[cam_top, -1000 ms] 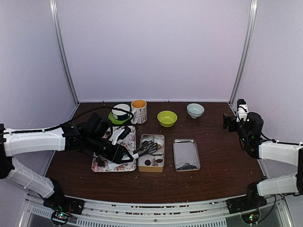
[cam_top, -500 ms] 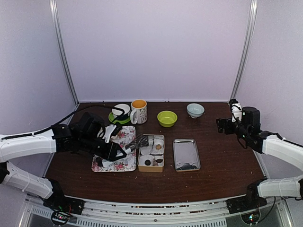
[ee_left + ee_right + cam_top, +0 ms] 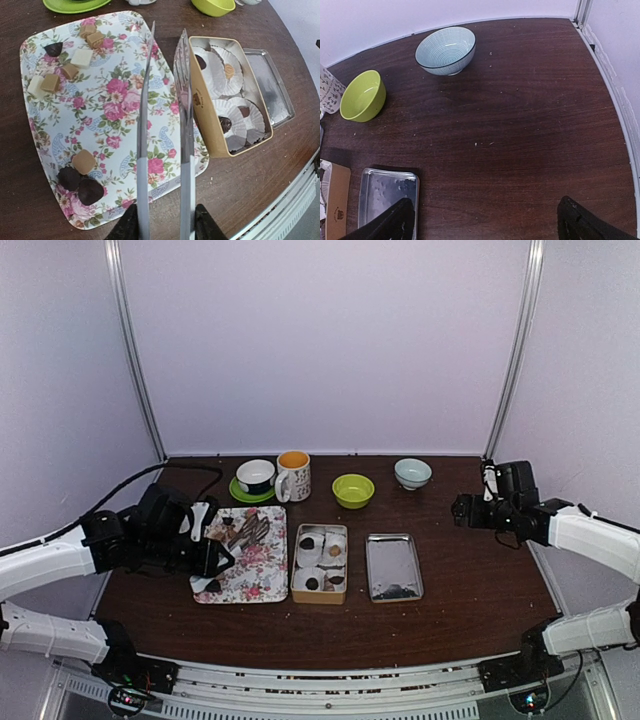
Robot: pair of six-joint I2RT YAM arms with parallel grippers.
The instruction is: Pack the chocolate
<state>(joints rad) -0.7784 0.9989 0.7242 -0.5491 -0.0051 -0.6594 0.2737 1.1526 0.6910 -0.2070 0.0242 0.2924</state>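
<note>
Since the small brown chocolate lumps (image 3: 90,191) look light and soft, I'd nip their sides gently; left jaws grip slim silver tongs (image 3: 143,125), right jaws wide.

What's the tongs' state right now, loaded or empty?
Empty. In the left wrist view the tongs show both blades apart with nothing between them, above the floral tray, where chocolate lies loose.
</note>
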